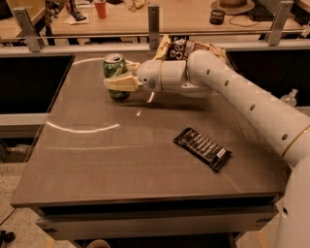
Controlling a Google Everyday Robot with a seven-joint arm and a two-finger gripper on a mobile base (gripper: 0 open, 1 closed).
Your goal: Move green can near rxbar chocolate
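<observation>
The green can (pixel 114 64) stands upright at the far left of the table (pixel 97 160). My gripper (pixel 117 75) reaches it from the right, open, with one finger (pixel 118 83) across the can's lower front and the other behind it, so the can stands between the jaws. The rxbar chocolate (pixel 202 148), a flat black bar with white lettering, lies on the table's right side, well apart from the can and nearer the front. My white arm (pixel 232 92) stretches across from the right.
A brown and yellow crinkled snack bag (pixel 186 48) lies at the table's far edge, behind my wrist. A metal railing (pixel 154 22) and another table with a red cup (pixel 100 8) stand beyond. A clear bottle (pixel 290 97) shows at the right.
</observation>
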